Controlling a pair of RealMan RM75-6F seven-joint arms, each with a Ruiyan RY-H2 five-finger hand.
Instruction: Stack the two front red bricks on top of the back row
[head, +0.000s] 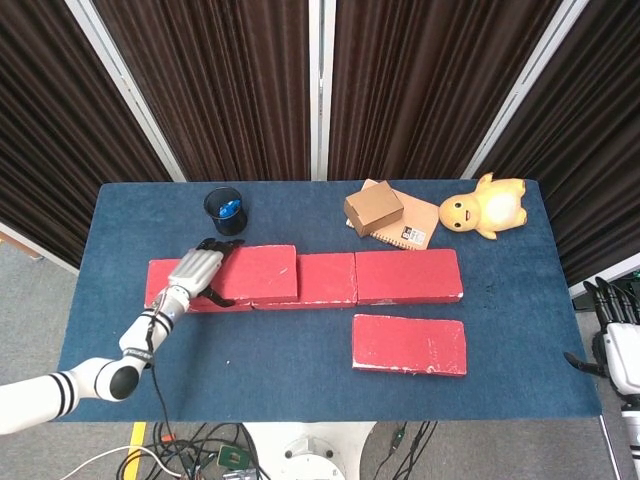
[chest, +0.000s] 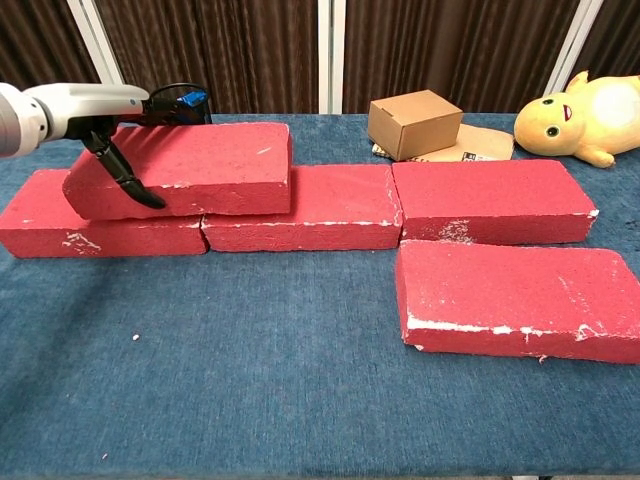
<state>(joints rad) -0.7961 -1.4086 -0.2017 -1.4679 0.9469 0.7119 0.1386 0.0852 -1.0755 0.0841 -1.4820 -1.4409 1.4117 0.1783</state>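
Observation:
My left hand (head: 198, 272) (chest: 98, 108) grips the left end of a red brick (head: 255, 274) (chest: 195, 165). That brick lies on the back row, over the seam between the left back brick (head: 160, 286) (chest: 95, 232) and the middle back brick (head: 328, 279) (chest: 315, 205), with its left end tilted slightly down. The right back brick (head: 408, 275) (chest: 490, 200) is bare on top. One red brick (head: 408, 344) (chest: 515, 298) lies flat in front, at the right. Beyond the table's right edge my right hand (head: 614, 330) holds nothing, its fingers apart.
A black cup (head: 224, 210) (chest: 178, 100) with something blue in it stands just behind the held brick. A cardboard box (head: 373, 208) (chest: 414, 122) on a notebook (head: 412, 228) and a yellow plush toy (head: 486, 208) (chest: 585, 115) sit at the back right of the blue table (head: 300, 370).

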